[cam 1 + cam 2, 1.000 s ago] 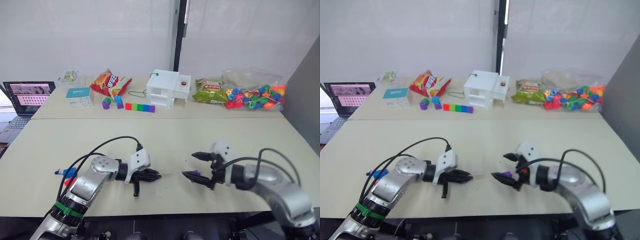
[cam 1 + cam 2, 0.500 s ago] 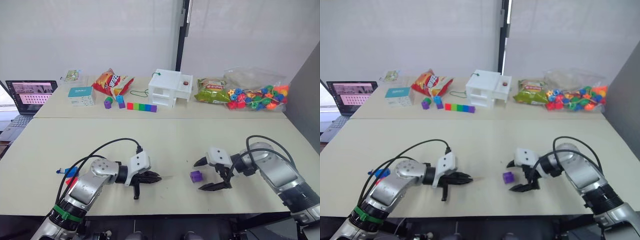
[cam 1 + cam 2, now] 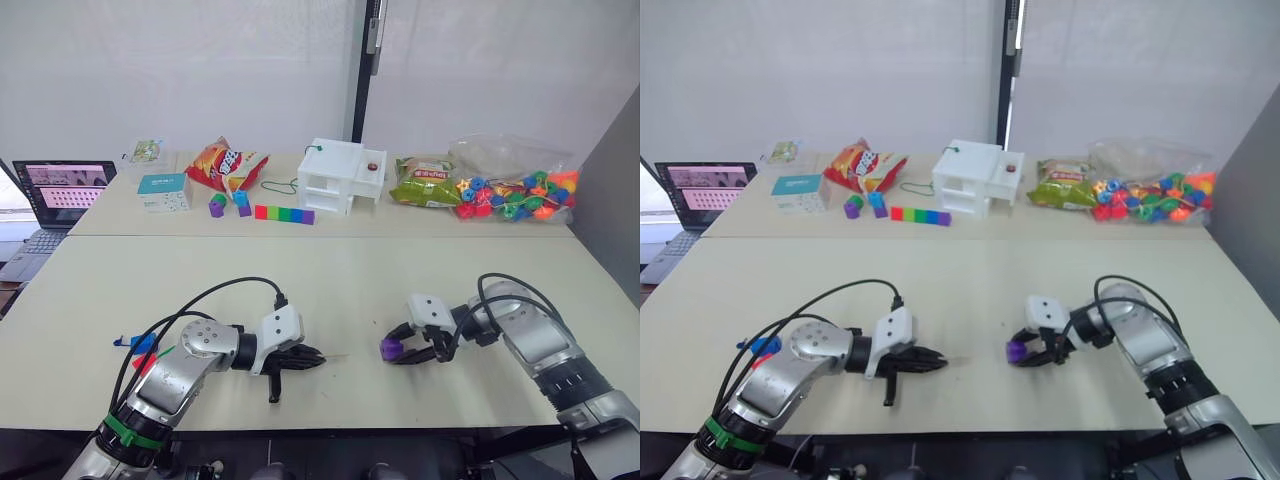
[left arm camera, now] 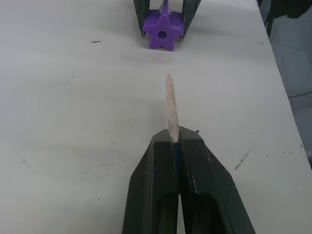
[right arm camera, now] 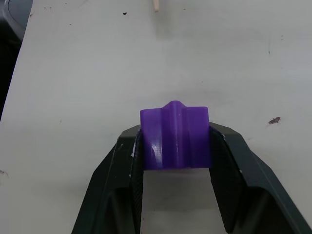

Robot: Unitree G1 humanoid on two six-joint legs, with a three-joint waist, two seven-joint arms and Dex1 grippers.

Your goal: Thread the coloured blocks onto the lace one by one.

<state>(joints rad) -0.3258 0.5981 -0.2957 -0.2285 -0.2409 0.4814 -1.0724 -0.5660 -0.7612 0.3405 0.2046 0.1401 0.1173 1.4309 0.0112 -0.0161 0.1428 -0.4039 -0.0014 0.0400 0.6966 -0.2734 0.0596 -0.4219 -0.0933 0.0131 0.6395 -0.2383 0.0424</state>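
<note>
The right claw (image 5: pixel 175 161) was clamped on a purple block (image 5: pixel 174 137), 1 finger on each side of the star, sitting on the counter (image 3: pixel 330 280) close to its front edge. Up close it looked star-shaped with a hole through the middle (so not really a plain cube), and that hole faced straight back at the other arm.

The left claw (image 4: pixel 176 146) was closed tight on the lace (image 4: pixel 170 105) just behind its stiff pale tip, with only that pointed bit sticking out past the fingers. The tip hung just above the counter, near the block but apart from it, and aimed pretty much at the hole.

Handling guess: the block looked like light hard plastic, probably a bit slippery, so gripping the star's sides made sense because it left the hole clear. The risk I'd see was it twisting in the grip if the tip hit off-centre. The tip looked stiff enough to push through, but the cord behind it would be floppy, so holding close to the tip was the right call.

Other loose blocks (image 3: pixel 228 204) sat far back by a chip bag (image 3: pixel 223 162), next to a rainbow bar (image 3: pixel 283 214).
</note>
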